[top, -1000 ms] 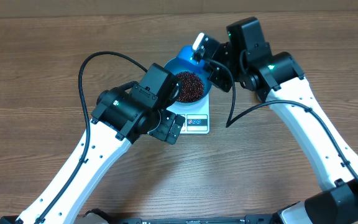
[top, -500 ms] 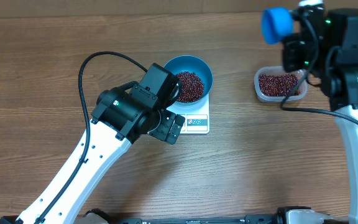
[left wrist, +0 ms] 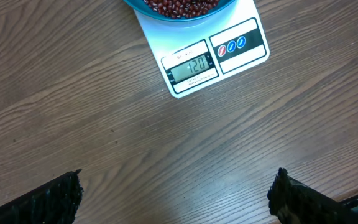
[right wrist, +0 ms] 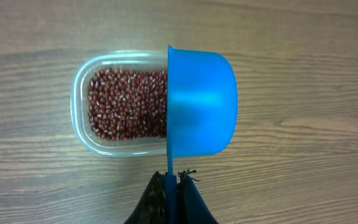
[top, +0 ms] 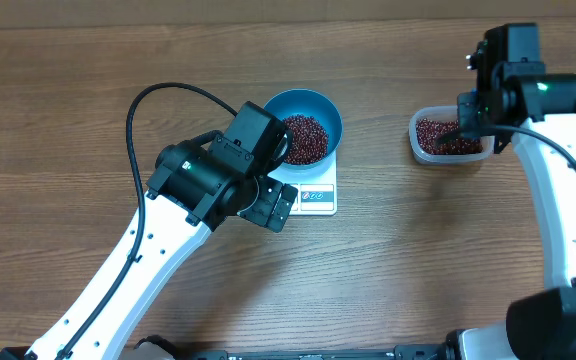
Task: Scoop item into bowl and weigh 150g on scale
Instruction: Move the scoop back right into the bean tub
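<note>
Above the tub [right wrist: 78,112], right fingers [right wrist: 194,202] pinch the scoop [right wrist: 201,102] — tipped sideways.

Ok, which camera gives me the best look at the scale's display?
The left wrist view: the scale lies close below the camera and its display is unblocked, reading what looks like 120. Overhead, only the scale's front edge shows, digits hidden by the left gripper. The right wrist view doesn't show it at all.
</note>
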`<state>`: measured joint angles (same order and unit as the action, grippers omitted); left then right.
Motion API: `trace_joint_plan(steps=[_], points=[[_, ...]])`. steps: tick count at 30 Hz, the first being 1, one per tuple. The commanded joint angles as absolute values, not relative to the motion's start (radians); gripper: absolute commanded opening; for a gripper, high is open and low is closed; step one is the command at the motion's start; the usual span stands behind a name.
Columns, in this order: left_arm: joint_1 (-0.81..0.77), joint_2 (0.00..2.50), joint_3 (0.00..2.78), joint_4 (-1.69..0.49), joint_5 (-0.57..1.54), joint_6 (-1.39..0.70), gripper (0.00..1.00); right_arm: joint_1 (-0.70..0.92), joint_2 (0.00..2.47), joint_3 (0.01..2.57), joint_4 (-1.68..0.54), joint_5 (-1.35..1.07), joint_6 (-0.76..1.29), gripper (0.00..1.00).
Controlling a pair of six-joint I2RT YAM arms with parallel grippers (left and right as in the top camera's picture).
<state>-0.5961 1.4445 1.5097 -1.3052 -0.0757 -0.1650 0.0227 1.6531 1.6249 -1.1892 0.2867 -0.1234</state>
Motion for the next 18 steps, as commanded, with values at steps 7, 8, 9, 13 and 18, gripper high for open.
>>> trace_joint_plan(steps=[7,8,9,13,18], points=[[-0.602,1.449,1.508,-1.304,-0.085,-0.172,1.00,0.057,1.773,1.635,-1.218,0.314,-0.085,0.04],[-0.602,1.449,1.508,-1.304,-0.085,-0.172,0.99,0.058,1.778,1.635,-1.220,0.314,-0.085,0.04],[-0.602,1.449,1.508,-1.304,-0.085,-0.172,1.00,0.059,1.786,1.635,-1.221,0.314,-0.086,0.04],[-0.602,1.449,1.508,-1.304,-0.085,-0.172,1.00,0.069,1.801,1.625,-1.213,0.313,-0.086,0.04],[-0.602,1.449,1.508,-1.304,-0.085,-0.172,1.00,0.098,1.802,1.574,-1.176,0.274,-0.114,0.04]])
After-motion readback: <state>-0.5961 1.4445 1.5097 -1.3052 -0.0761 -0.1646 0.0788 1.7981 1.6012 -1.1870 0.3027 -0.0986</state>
